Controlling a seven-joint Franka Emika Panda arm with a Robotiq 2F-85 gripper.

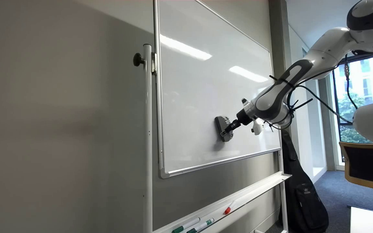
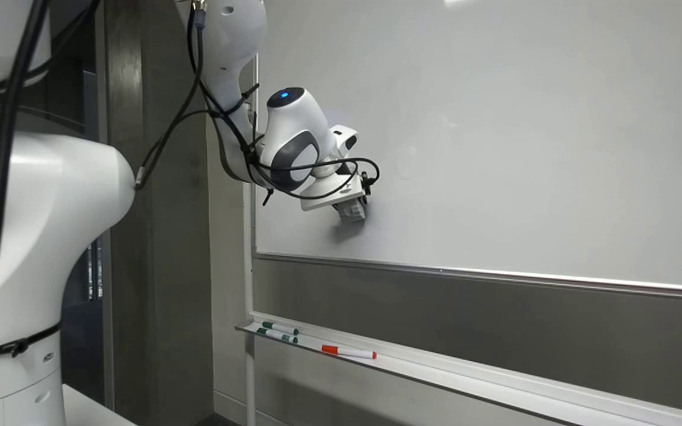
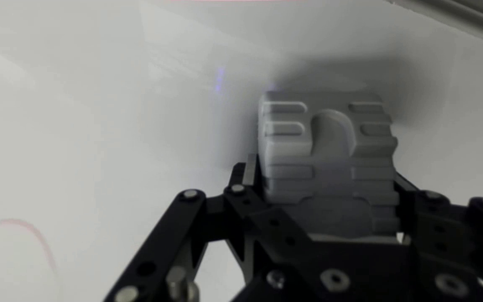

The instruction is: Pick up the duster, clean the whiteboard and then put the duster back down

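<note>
The Robotiq gripper (image 3: pixel 324 177) is pinching the duster (image 3: pixel 329 161); whiteboard (image 1: pixel 196 97) cleaning is seemingly proceeding. A pink arc (image 3: pixel 39 236) is likely needing strokes next.

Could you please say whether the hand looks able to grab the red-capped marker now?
Probably not: the hand is closed on the duster and would likely need to release it first, though nothing visibly covers the red-capped marker.

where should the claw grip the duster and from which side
Probably across opposite sides of the duster, as the claw holds it, coming from its ridged grey back: the block fits between the jaws, and its darker face is turned to the whiteboard.
</note>
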